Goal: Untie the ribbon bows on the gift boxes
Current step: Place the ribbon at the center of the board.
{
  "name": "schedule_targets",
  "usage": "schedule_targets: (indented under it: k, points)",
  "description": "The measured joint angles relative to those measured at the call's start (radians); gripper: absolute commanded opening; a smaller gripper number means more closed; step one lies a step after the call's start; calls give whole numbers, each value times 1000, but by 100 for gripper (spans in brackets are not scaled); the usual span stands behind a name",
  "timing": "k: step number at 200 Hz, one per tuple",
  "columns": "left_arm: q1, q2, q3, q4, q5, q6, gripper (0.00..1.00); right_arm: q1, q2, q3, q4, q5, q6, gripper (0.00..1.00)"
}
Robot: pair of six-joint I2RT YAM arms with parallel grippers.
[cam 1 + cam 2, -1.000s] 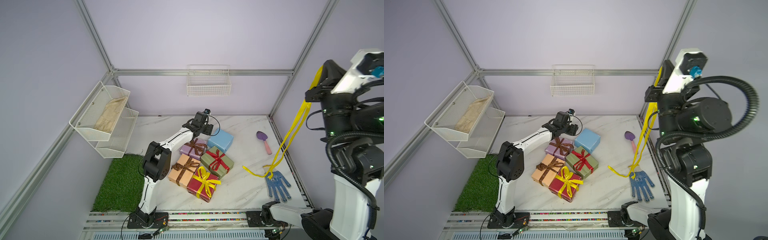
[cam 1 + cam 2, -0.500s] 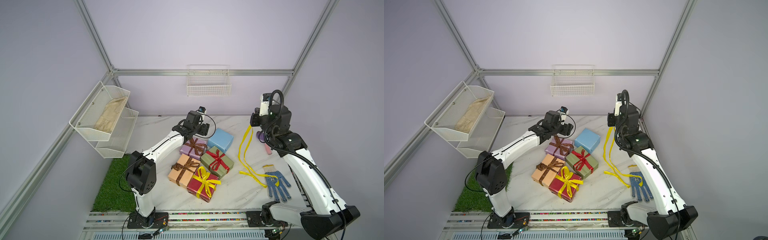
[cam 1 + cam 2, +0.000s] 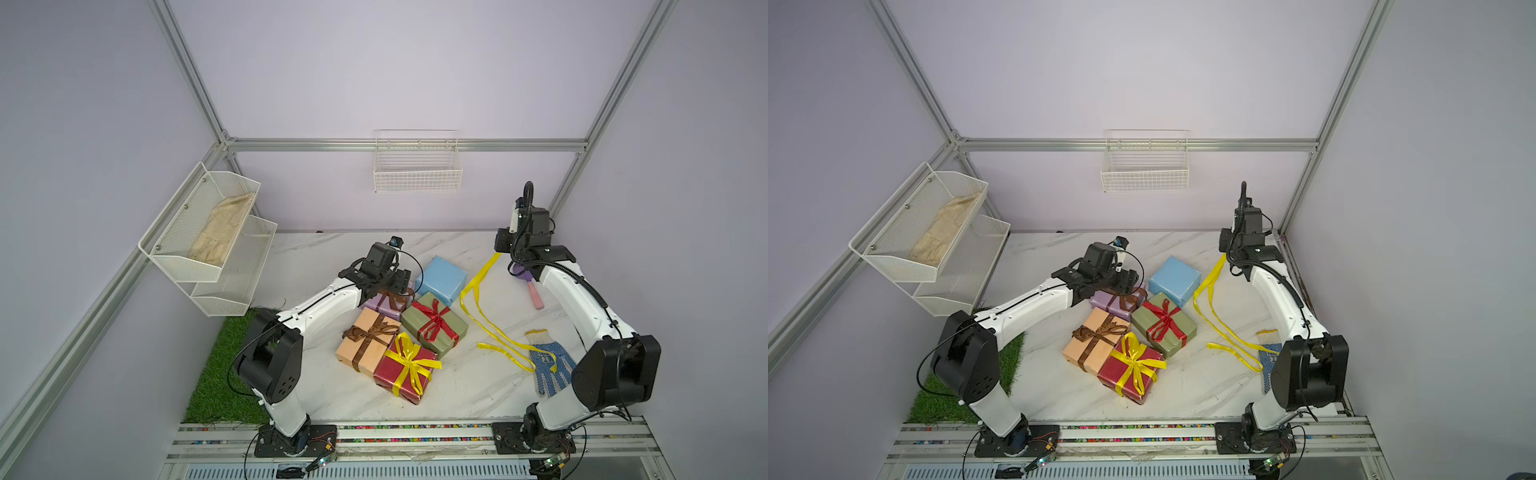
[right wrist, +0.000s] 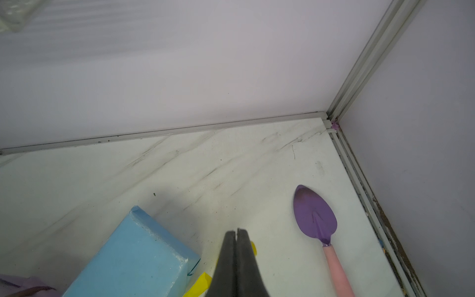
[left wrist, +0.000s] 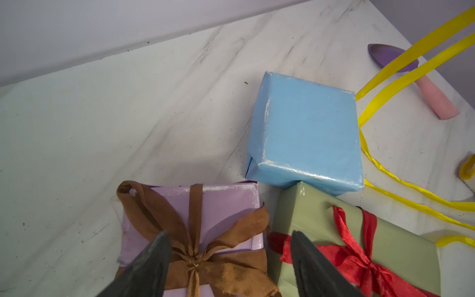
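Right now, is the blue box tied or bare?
Bare: no ribbon crosses the blue box; a loose yellow ribbon lies beside it.

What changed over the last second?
Right arm swung down from high up to low over the back of the table. Right pincer stays shut on the yellow ribbon, now slack instead of taut. Left arm's elbow swung out to the left. Left pincer, open, stays over the lilac box. Boxes and glove unmoved.

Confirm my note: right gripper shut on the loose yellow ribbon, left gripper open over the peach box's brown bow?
Wrong box: the left gripper is open over the brown bow on the lilac box, per the left wrist view. The rest holds.
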Motion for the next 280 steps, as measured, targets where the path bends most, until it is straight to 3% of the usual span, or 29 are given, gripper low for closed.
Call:
schedule_targets:
  k: [73, 135, 157, 184, 207, 255, 280]
  points:
    - [-53, -48, -38, 17, -8, -2, 75, -53, 338, 267, -42, -112, 51, 0]
    - [-102, -78, -74, 1, -14, -3, 75, -53, 529, 309, -187, -154, 68, 0]
    - [-109, -80, -78, 0, -16, -3, 75, -53, 555, 325, -229, -154, 68, 12]
    - [-109, -80, -78, -3, -18, -3, 75, -53, 556, 333, -255, -158, 76, 37]
    - [-111, -80, -78, -3, -20, -3, 75, -53, 556, 333, -273, -153, 73, 49]
    - [-114, -80, -78, -5, -22, -3, 75, -53, 527, 320, -328, -122, 63, 55]
    - [-115, -80, -78, -5, -21, -3, 75, -52, 391, 216, -332, -161, 71, 50]
